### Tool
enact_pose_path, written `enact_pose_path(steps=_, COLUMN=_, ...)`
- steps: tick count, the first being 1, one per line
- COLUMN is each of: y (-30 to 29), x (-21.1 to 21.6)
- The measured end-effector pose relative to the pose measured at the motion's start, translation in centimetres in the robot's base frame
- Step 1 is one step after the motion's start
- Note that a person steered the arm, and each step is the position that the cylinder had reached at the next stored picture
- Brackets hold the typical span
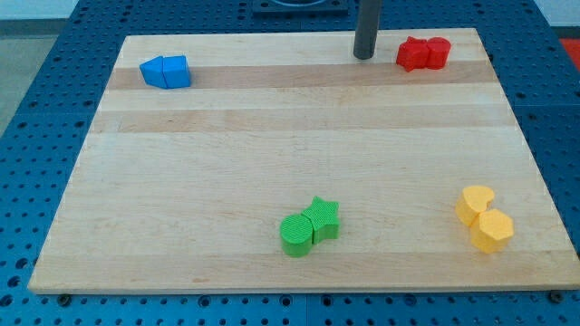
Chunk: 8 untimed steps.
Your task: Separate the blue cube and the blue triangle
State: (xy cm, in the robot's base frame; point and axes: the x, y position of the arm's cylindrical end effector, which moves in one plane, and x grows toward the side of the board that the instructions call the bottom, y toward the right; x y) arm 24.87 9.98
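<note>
The blue triangle and the blue cube sit touching each other at the view's top left of the wooden board, the triangle on the left. My tip is at the view's top, right of centre, far to the right of the blue pair and just left of the red blocks.
Two red blocks touch each other at the top right. A green cylinder and a green star touch at the bottom centre. Two yellow blocks touch at the bottom right.
</note>
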Motion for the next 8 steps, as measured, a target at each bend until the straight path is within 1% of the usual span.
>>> enact_pose_path(steps=1, y=-0.8, x=0.0)
enact_pose_path(steps=4, y=-19.2, x=-0.2)
enact_pose_path(steps=7, y=-34.9, x=-0.2)
enact_pose_path(steps=8, y=-38.8, x=-0.2)
